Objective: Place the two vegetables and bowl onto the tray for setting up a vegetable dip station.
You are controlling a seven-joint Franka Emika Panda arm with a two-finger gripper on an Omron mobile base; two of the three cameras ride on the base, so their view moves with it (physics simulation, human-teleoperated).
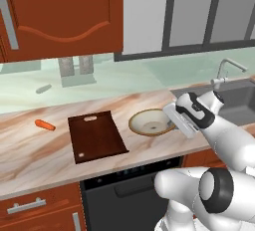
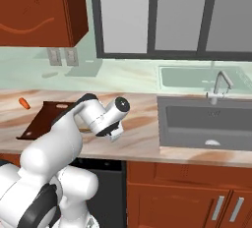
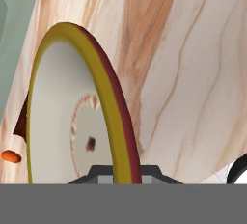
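Your hand [image 3: 122, 172] is clamped on the near rim of the bowl [image 1: 144, 123], which is held above the surface [image 1: 40, 150] beside the tray [image 1: 95, 136].

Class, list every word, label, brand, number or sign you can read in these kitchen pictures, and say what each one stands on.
None: no readable text appears anywhere.
The tray, bowl, carrot, cabinets and sink are all plain.
The wall outlets carry no legible marking.
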